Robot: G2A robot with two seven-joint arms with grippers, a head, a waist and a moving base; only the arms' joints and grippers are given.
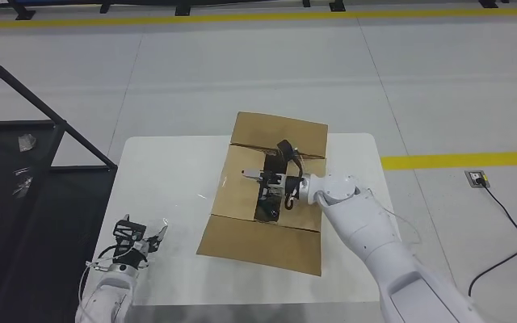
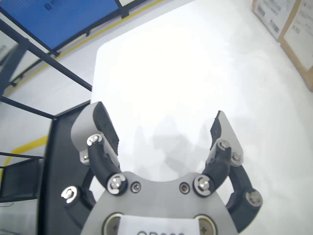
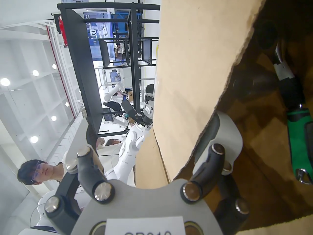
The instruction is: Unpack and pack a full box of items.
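An open cardboard box point(image 1: 260, 241) stands mid-table with its flaps spread out. My right gripper point(image 1: 275, 189) is at the box's opening. In the right wrist view this gripper point(image 3: 156, 125) is open and straddles a raised cardboard flap point(image 3: 195, 62), one finger outside it and one finger point(image 3: 223, 133) inside the box. Inside lie a green and black item point(image 3: 298, 135), a white and black piece point(image 3: 283, 70) and other dark things. My left gripper point(image 1: 139, 239) hangs open over the table's near left corner, fingers point(image 2: 104, 123) apart with nothing between them.
The white table point(image 1: 170, 182) has bare surface left of the box. A black metal rack point(image 1: 36, 169) stands just off the table's left edge. The box's labelled side point(image 2: 276, 5) shows far off in the left wrist view.
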